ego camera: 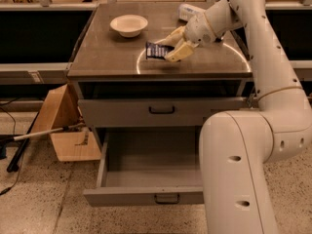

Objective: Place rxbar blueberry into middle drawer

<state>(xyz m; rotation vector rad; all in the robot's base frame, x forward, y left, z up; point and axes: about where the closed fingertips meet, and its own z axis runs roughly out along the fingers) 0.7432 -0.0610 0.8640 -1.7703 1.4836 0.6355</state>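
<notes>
With gripper [172, 46] clamped on the right end of the bar [156, 50] over the surface [107, 57], best to lift clear, hold level, carry nearward past the edge, then lower well inside the open drawer [146, 174] before letting go.

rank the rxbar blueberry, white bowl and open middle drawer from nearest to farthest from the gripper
From the gripper, over the tabletop:
1. rxbar blueberry, held in it.
2. white bowl, back left on top.
3. middle drawer, open, down below.
</notes>
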